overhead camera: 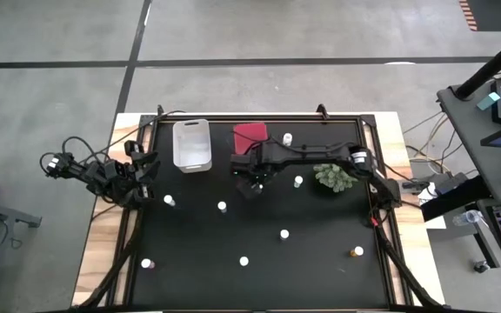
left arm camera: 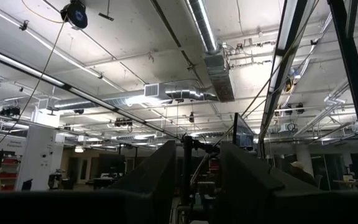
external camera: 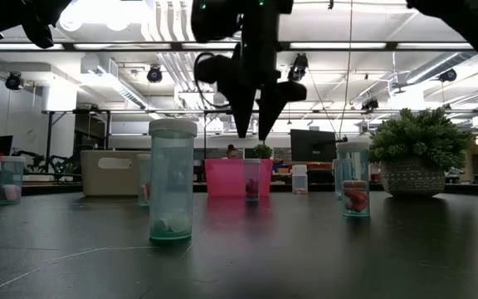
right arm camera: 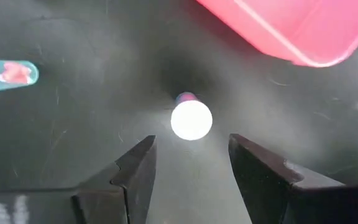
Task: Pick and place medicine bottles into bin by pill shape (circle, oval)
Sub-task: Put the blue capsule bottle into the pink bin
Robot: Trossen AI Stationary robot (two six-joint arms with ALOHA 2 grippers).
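Note:
Several small white-capped medicine bottles stand upright on the black table (overhead camera: 320, 278), one of them amber (overhead camera: 357, 252). A clear bin (overhead camera: 192, 143) and a red bin (overhead camera: 250, 135) sit at the far side. My right gripper (overhead camera: 252, 184) hangs open just near of the red bin, fingers pointing down. It is above one bottle (right arm camera: 191, 119) that stands on its base, and it touches nothing. In the low view this gripper (external camera: 256, 124) is clear above the bottle (external camera: 251, 178). My left gripper (overhead camera: 146, 169) waits at the table's left edge, open and empty.
A green spiky plant in a pot (overhead camera: 333, 178) stands under the right arm, right of the gripper. Other bottles stand close by (overhead camera: 299, 181), (overhead camera: 287, 138), (overhead camera: 222, 206). Another bottle with red pills shows in the right wrist view (right arm camera: 8, 73).

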